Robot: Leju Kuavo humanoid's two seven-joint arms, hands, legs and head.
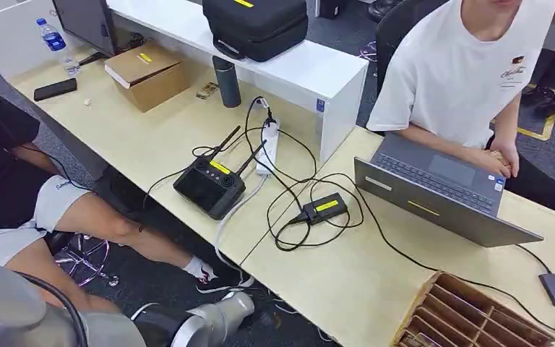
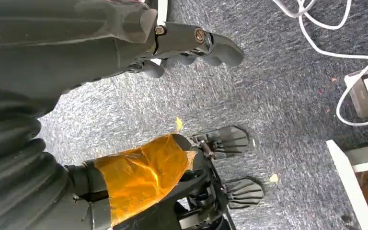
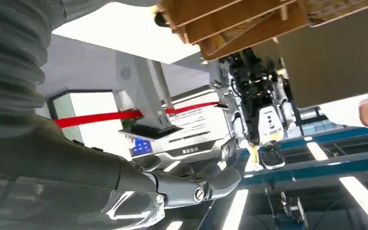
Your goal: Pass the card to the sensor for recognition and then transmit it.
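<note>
Starting from scratch here, by the look of it: no card can be picked out anywhere. It's probably tucked into one of the slots of the wooden rack (image 1: 477, 312) at the near right corner of the surface (image 1: 376, 282), but the slots are too dark to tell.

The left hand (image 2: 187, 45) hangs low over the carpet beside the surface, with nothing held and its fingers loosely apart. The right hand (image 3: 191, 184) is empty too, fingers loose, and it is raised above the level of the surface near the rack.

The small black box (image 1: 325, 207) with the yellow label, cabled up mid-surface, is taken to be the sensor.

So the step in hand is judged to be the reach for the card. Tips for doing it well:

- The right hand should be brought over the rack's rim, not dragged along its side.
- The card is best pinched by its exposed edge and lifted straight out of its slot.
- The loops of black cable (image 1: 289, 189) around the sensor should be steered clear of, and so should the laptop (image 1: 441, 195) in front of the person (image 1: 470, 65).
- The card should be held flat over the box, with no snagging on the cable plugged into it.
</note>
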